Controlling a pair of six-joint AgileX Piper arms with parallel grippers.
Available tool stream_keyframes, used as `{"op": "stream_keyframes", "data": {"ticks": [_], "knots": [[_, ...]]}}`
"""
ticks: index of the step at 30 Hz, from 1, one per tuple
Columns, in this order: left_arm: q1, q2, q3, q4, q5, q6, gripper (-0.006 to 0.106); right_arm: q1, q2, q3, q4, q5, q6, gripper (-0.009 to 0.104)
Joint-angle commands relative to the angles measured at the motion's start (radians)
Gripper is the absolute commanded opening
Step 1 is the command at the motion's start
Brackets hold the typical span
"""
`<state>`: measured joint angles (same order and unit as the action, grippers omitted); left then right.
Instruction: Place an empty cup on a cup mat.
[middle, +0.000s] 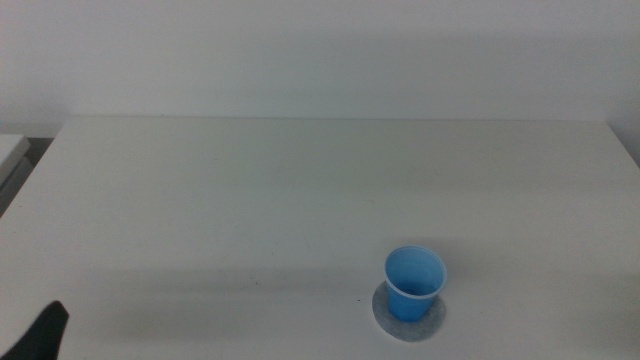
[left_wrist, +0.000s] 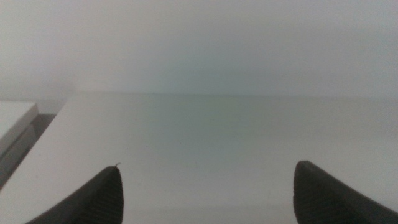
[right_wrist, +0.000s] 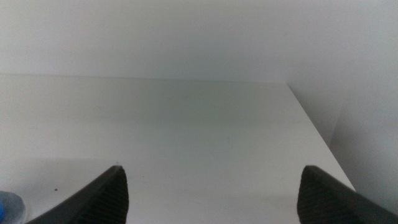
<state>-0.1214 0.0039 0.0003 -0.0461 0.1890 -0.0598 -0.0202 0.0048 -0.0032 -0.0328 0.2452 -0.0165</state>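
Observation:
A small bright blue cup (middle: 414, 282) stands upright and empty on a round grey cup mat (middle: 382, 312) near the table's front edge, right of centre. My left gripper (middle: 42, 335) shows only as a dark tip at the bottom left corner of the middle view; in the left wrist view its jaws (left_wrist: 205, 193) are wide apart over bare table. My right gripper (right_wrist: 211, 196) is out of the middle view; its jaws are wide apart and empty. A blue sliver of the cup (right_wrist: 9, 208) shows beside one right jaw in the right wrist view.
The white table (middle: 300, 200) runs back to a white wall. A pale side surface (middle: 10, 155) lies beyond the table's left edge. The table's right edge (right_wrist: 317, 134) shows in the right wrist view.

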Motion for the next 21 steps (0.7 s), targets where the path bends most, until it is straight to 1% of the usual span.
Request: {"op": "stream_keyframes", "data": {"ticks": [1, 3, 8, 21], "knots": [[0.003, -0.004, 0.000, -0.104, 0.009, 0.187, 0.094, 0.003, -0.005, 0.003, -0.006, -0.007, -0.004, 0.093], [0.021, -0.004, 0.000, -0.104, 0.009, 0.227, 0.094, 0.003, -0.005, 0.003, -0.006, -0.007, -0.004, 0.093], [0.070, -0.004, 0.000, -0.142, 0.011, 0.227, 0.094, 0.003, -0.005, 0.003, -0.006, -0.007, -0.004, 0.093], [0.080, -0.004, 0.000, -0.143, 0.009, 0.227, 0.094, 0.003, -0.005, 0.003, -0.006, -0.007, -0.004, 0.093]]}}
